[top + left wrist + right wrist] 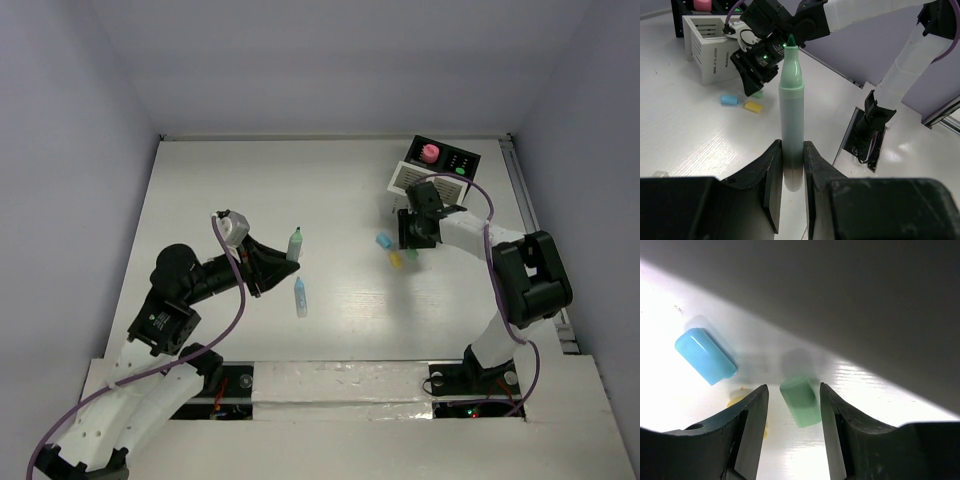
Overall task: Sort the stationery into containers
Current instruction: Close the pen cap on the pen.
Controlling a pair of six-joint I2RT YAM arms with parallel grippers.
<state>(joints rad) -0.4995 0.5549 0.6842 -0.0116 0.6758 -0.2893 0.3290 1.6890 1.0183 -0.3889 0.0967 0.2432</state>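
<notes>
White table [340, 190] fills the overhead view, where the left gripper [289, 250] holds a green pen [294, 243] around the middle of the table. A blue pen [300, 297] lies loose just beside it, toward the near edge. In the far right corner a white slatted box [408, 177] adjoins a black box [455, 160] with a pink-capped bottle [428, 153] standing in it. The right gripper [412, 245] points down just in front of them, beside a blue chunk [382, 241] and a yellow chunk [395, 259]. From above, neither grip reads clearly. The left wrist view settles one: both fingers [772, 170] are clamped on the lower end of the green pen, which sticks out past them with its pointed tip aimed toward the right gripper. The right wrist view shows what the other two hide. A green chunk [801, 401] lies on the table between the right gripper's spread fingers, with the jaws apart and a gap showing between the chunk and one finger. The blue chunk sits off to one side and the yellow one is mostly covered by a finger.
</notes>
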